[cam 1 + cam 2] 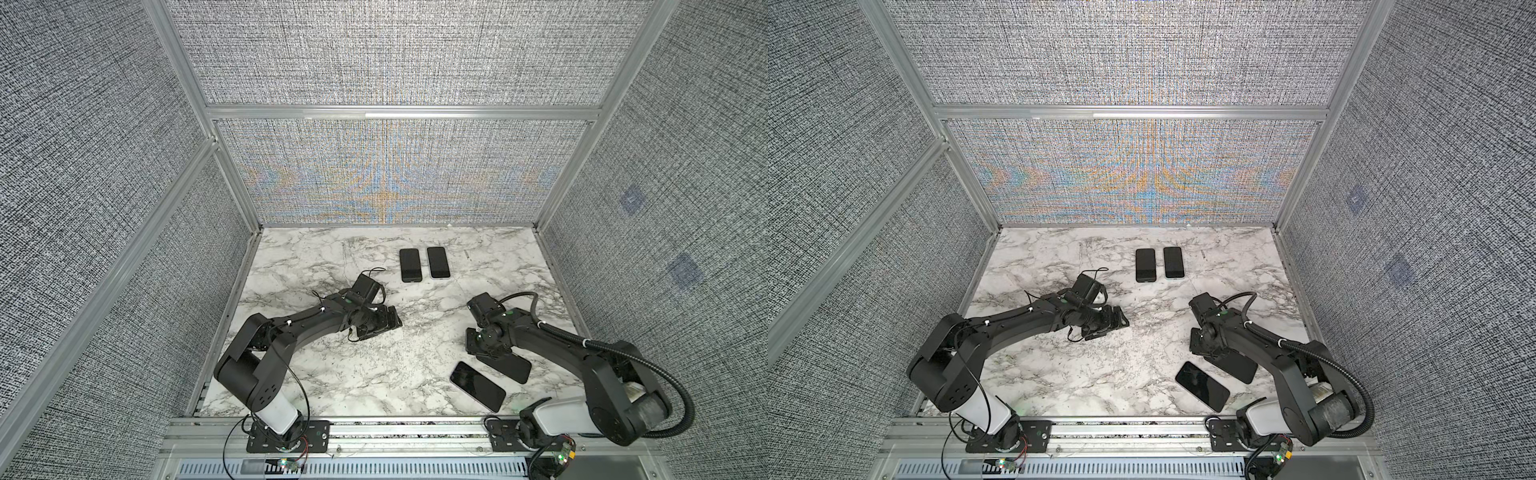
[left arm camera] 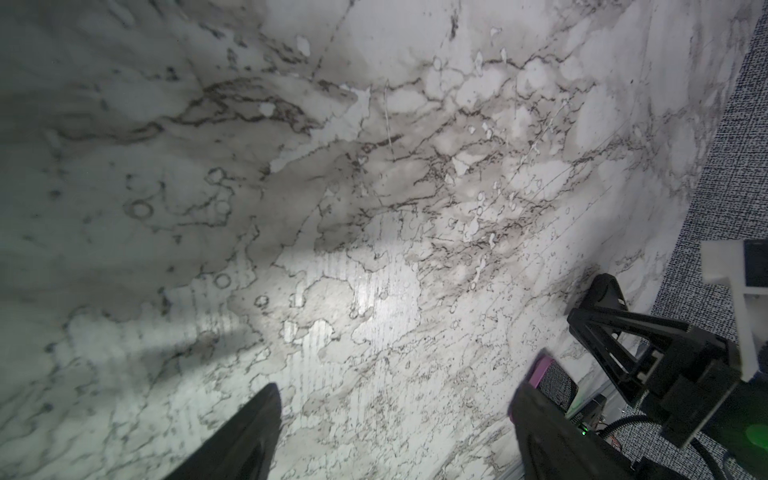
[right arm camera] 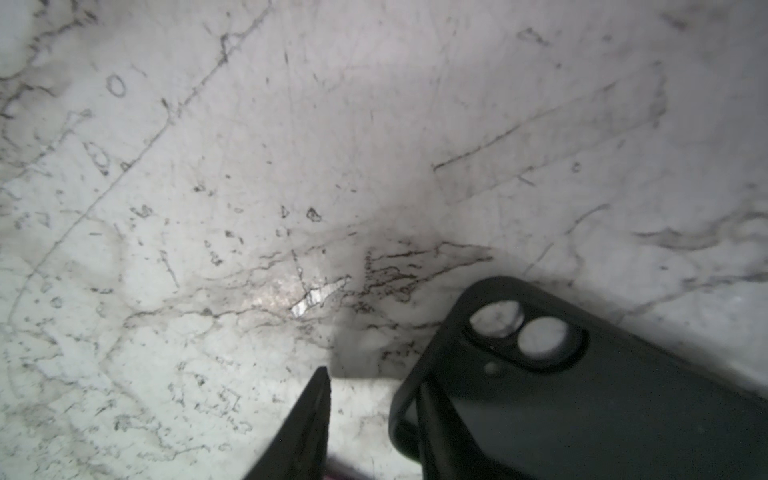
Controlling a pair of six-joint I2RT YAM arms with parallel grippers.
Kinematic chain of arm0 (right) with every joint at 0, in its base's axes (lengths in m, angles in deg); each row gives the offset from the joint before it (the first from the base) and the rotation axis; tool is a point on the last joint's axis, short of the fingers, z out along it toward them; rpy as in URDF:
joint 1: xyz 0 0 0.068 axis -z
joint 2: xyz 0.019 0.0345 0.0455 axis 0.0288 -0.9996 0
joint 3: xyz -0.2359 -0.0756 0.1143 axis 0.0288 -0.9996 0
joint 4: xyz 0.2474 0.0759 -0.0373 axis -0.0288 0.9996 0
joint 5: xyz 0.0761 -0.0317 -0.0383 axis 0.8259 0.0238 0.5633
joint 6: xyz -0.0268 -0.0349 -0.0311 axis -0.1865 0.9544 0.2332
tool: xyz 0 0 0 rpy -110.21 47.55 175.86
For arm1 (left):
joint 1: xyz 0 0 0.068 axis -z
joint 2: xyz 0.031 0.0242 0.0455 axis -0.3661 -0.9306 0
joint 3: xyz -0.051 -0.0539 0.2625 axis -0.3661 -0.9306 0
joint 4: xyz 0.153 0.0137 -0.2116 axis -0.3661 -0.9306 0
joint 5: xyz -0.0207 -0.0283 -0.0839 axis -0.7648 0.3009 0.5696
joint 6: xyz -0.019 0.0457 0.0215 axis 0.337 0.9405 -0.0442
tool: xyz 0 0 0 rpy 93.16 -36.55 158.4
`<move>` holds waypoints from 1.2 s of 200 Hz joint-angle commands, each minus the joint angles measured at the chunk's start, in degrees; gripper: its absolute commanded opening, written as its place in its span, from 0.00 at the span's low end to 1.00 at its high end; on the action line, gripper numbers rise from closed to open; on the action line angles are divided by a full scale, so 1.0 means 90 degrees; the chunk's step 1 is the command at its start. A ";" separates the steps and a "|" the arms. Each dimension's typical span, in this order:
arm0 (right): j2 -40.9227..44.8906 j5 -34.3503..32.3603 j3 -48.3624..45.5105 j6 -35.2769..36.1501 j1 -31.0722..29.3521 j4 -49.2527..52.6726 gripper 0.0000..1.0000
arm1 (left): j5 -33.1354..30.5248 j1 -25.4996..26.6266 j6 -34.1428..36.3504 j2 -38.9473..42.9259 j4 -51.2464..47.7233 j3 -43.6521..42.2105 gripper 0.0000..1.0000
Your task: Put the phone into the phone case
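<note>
Two wrist cameras supply detail that the top views lack. The right wrist view shows the phone case (image 3: 582, 407) lying on the marble, with stone visible through its lens cut-outs. My right gripper (image 3: 376, 382) straddles the case rim. One finger appears to sit inside the shell and the other stands outside, clear of the wall, so the jaws are partly spread and pinch nothing. In both top views the gripper body hides this contact.

The left wrist view shows my left gripper (image 2: 407, 376) spread wide over bare marble, with nothing between the fingers.

Only the top views show the whole phone (image 1: 477, 385). It lies flat, screen up, just beside the case near the front right edge. A dark handset (image 1: 410, 264) and a second handset (image 1: 439, 262) lie side by side at the back.

My right arm reaches in from the front rail, wrist pitched down over the case. My left arm extends toward mid-table with its gripper low.

The tabletop (image 1: 332, 374) is marble-patterned. Grey woven panels (image 1: 395, 62) in aluminium framing enclose three sides.
</note>
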 commanded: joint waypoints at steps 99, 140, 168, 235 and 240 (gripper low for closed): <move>0.0174 -0.0102 0.0100 -0.0078 -0.0083 0.0101 0.06 | -0.0141 0.0006 0.0056 0.0067 -0.0046 -0.0031 0.88; 0.0123 -0.0071 0.0334 -0.0160 -0.0291 0.0181 0.04 | -0.0174 -0.0003 0.0044 0.0114 0.0003 -0.0099 0.88; -0.0096 -0.0041 0.0668 -0.0301 -0.0629 0.0182 0.04 | -0.0201 -0.0010 0.0012 0.0162 0.0050 -0.0183 0.88; -0.1506 0.0287 0.2201 -0.0767 -0.1976 -0.0168 0.05 | -0.0183 -0.0235 -0.0166 0.0645 0.0375 -0.0880 0.88; -0.1610 0.0314 0.2319 -0.0791 -0.2052 -0.0192 0.05 | -0.0186 -0.0255 -0.0168 0.0717 0.0379 -0.0947 0.88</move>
